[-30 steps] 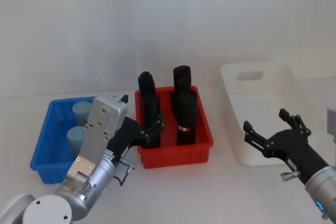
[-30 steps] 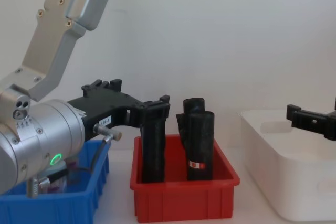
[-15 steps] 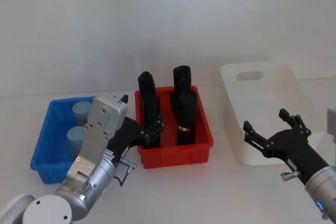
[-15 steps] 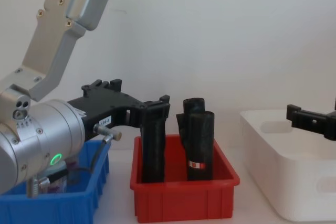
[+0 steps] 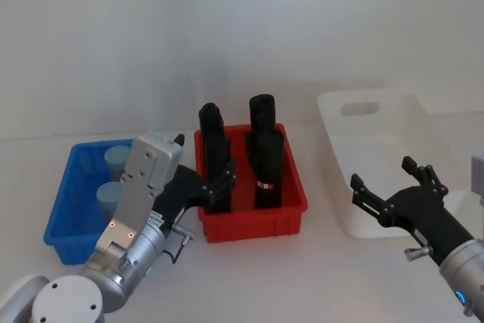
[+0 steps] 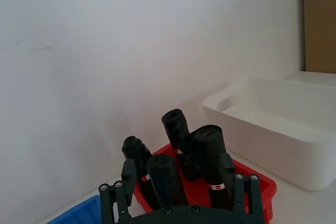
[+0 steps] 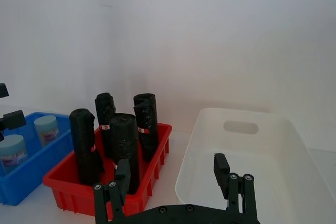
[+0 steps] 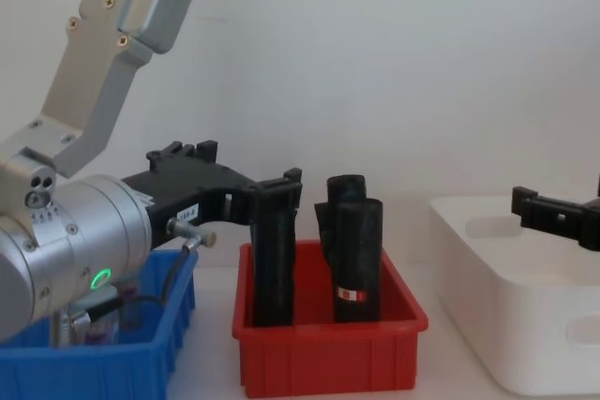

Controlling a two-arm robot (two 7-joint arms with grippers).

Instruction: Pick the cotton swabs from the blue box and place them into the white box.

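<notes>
- Two cotton swabs, small clear cylindrical jars with pale blue lids, stand upright in the shallow bright blue plastic box at the left of the head view. One is near the back wall, the other nearer the middle.
- The left tool has its black fingers spread wide and holds nothing. In the head view it hovers left of centre, over the seam between the blue box and the red plastic bin, pointing at the tall black rolls.
- So the jars lie frame-left of that tool, off its pointing line, with their long axis vertical. The left arm is plainly the nearer one, and I'd judge it must turn back leftward before coming down on a lid.
- The right tool, lower right, is open and empty, just before the near rim of the large glossy white plastic tub.
- The left arm's silver link covers the blue box's right half and the nearer jar's lower part, so I can't tell whether more jars sit there.
</notes>
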